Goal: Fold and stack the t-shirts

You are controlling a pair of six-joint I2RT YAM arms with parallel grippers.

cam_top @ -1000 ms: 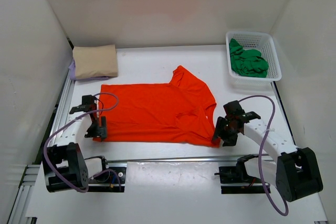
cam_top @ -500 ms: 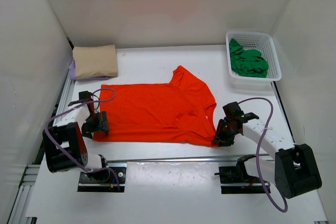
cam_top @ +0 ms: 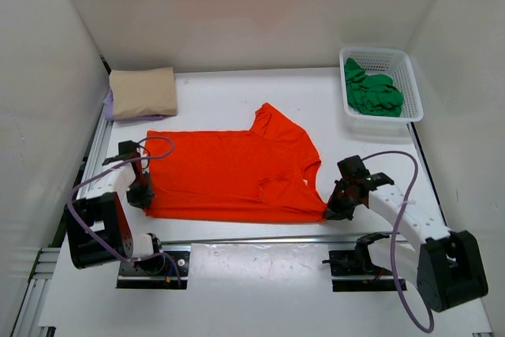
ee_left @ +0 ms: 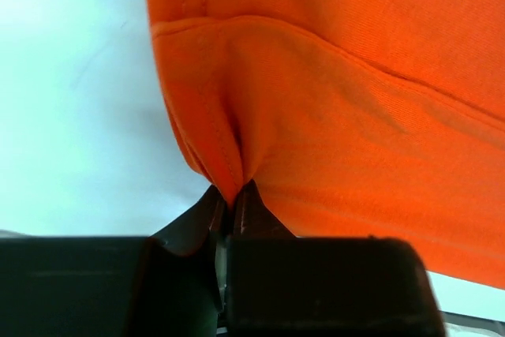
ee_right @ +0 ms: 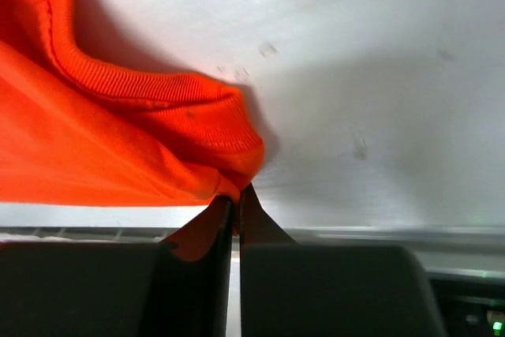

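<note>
Top external view is showing the orange-red t-shirt (cam_top: 237, 175) lying spread flat across the middle of the white table (cam_top: 237, 92), its length running left to right and its neck end toward the right. Compared with a second ago, both arms have settled closer onto the cloth. The left gripper (cam_top: 140, 193) is now sitting at the shirt's near-left hem corner, and the right gripper (cam_top: 334, 207) is at its near-right corner. The shirt's near edge is looking straighter than before, and its right side is drawing in slightly.

Left wrist view is showing the left jaws pressed together on a pinched peak of orange hem. Right wrist view is showing the right jaws likewise nipping a bunch of orange cloth just beneath the ribbed collar band.

This probably means both grasps are made.

Away from the arms, the beige t-shirt (cam_top: 143, 91) is lying folded at the far left on top of the lavender t-shirt (cam_top: 110, 109), of which only a sliver is showing. The green t-shirt (cam_top: 372, 92) is sitting crumpled inside the white mesh basket (cam_top: 411, 76) at the far right.

No brand, label or writing is readable anywhere.
</note>
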